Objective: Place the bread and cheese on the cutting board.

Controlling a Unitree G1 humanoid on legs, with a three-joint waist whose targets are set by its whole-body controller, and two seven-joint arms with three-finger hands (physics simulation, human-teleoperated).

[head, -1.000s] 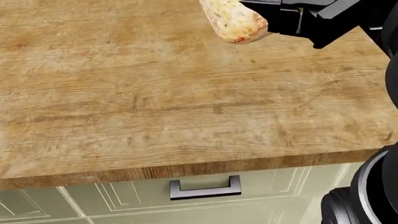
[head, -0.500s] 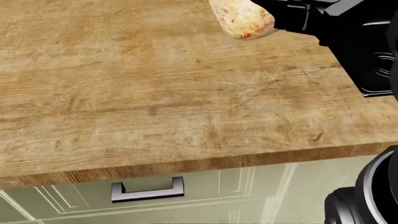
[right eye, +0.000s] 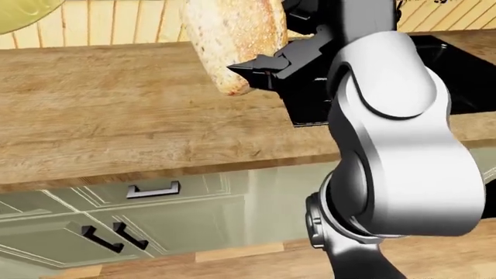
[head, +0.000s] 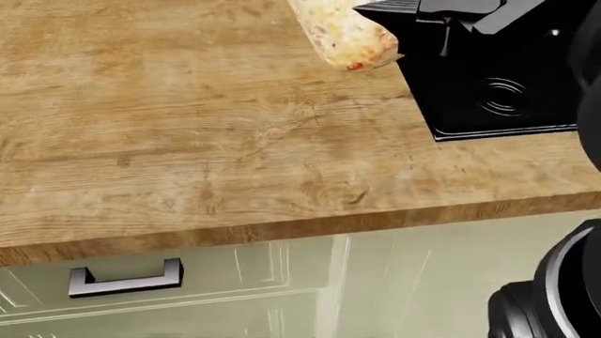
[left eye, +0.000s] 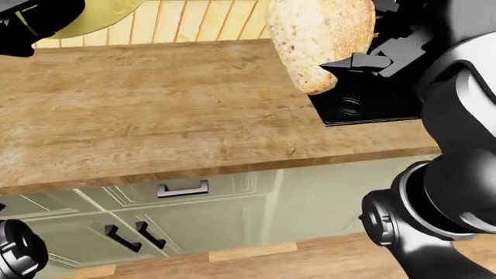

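A speckled bread loaf hangs above the wooden counter, with my right hand shut on it; the head view shows its lower end beside the black fingers. At the top left of the left-eye view my left hand closes round a yellow cheese, most of it cut off by the frame's edge. In the right-eye view only a yellow corner of the cheese shows. No cutting board is in view.
A black sink is set into the counter at the right, just under my right hand. Below the counter edge are pale green cabinets with a drawer handle and door handles. My right forearm fills the right-eye view's right side.
The camera has swung right: the drawer handle slid left in the head view and the black sink came in from the right. The bread stays in my right hand.
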